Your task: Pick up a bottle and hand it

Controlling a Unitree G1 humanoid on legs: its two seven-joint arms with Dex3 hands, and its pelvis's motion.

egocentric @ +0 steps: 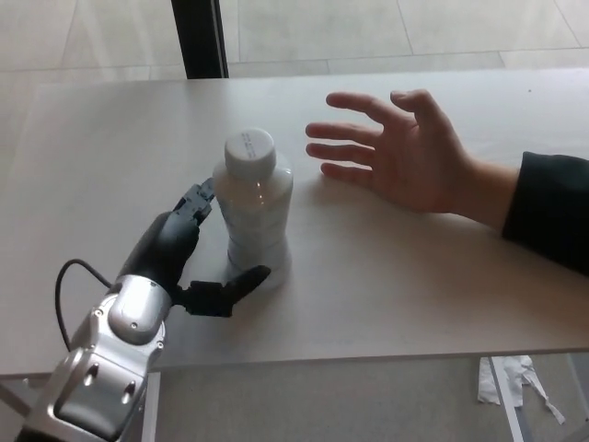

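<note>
A white plastic bottle (254, 214) with a grey-white cap stands upright on the pale table (110, 157). My left hand (189, 258) is at the bottle's left side, open. Its upper fingers (196, 203) reach toward the bottle's shoulder and its thumb (232, 287) lies at the bottle's base. The fingers are spread on either side of the bottle and have not closed on it. A person's open hand (405, 152) hovers palm up to the right of the bottle. My right hand does not show.
The person's dark sleeve (550, 216) comes in from the right edge. A black post (198, 37) stands behind the table's far edge. The near table edge runs just below my left forearm (115, 359). Crumpled white material (511, 379) lies on the floor at lower right.
</note>
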